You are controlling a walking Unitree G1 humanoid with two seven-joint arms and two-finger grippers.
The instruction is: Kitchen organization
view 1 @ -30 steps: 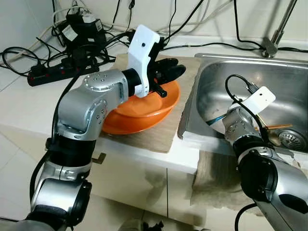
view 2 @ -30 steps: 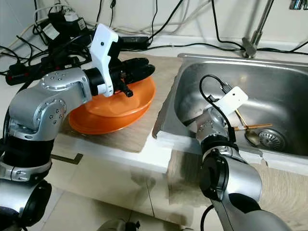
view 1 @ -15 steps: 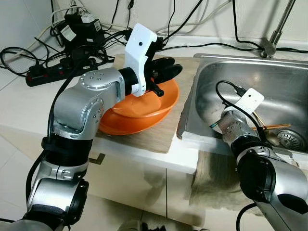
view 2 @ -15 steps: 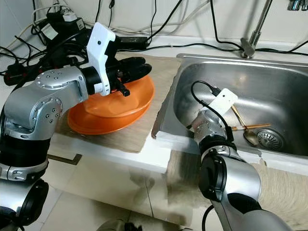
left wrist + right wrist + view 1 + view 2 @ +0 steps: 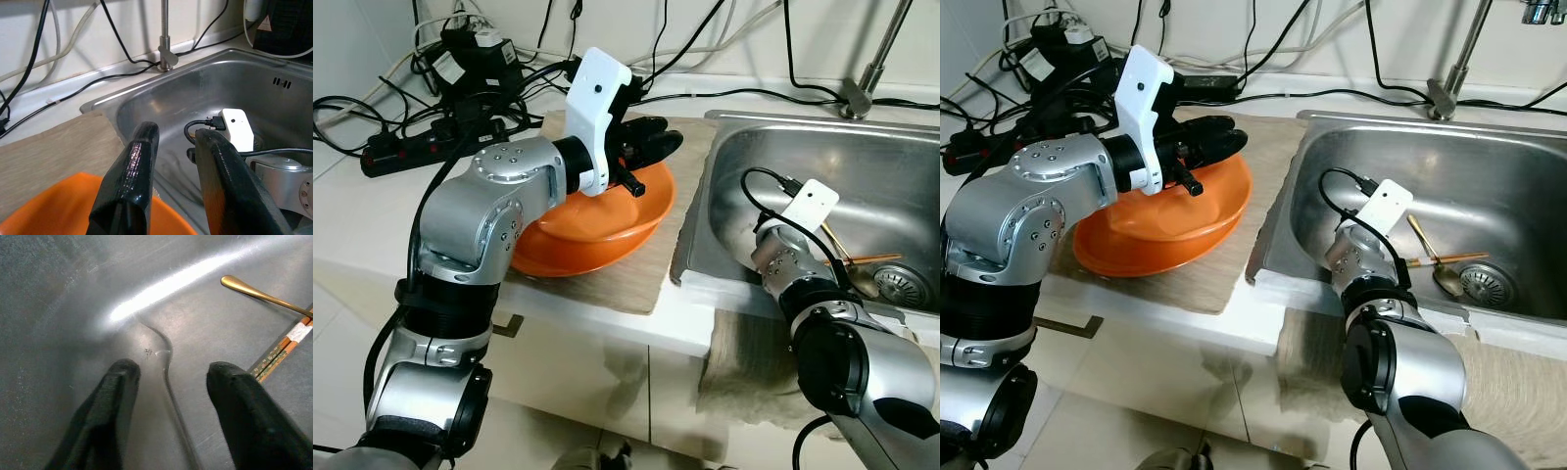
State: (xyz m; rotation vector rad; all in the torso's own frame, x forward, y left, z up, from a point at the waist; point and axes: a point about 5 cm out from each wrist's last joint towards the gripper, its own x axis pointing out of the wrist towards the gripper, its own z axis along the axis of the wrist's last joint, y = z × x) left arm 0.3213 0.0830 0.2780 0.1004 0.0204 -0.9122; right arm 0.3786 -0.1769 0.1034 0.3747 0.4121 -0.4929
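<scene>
An orange bowl [image 5: 607, 211] rests on a beige mat [image 5: 631, 269] left of the steel sink [image 5: 891, 162]. My left gripper [image 5: 674, 138] hovers over the bowl's far rim, open by a narrow gap with nothing between the fingers [image 5: 142, 147]. My right gripper [image 5: 171, 369] is low inside the sink near its left wall, open, and straddles a thin silvery utensil handle [image 5: 168, 377] lying on the sink floor. A gold spoon [image 5: 249, 290] and a pair of chopsticks [image 5: 281, 355] lie further along toward the drain [image 5: 906, 284].
Power strips and tangled black cables [image 5: 421, 147] crowd the counter behind the bowl. The faucet [image 5: 862, 93] rises at the sink's back rim. A brownish cloth [image 5: 744, 352] hangs over the counter front below the sink.
My right arm has slid leftward in the sink toward its near left wall. The left gripper stays over the bowl, almost unmoved.
</scene>
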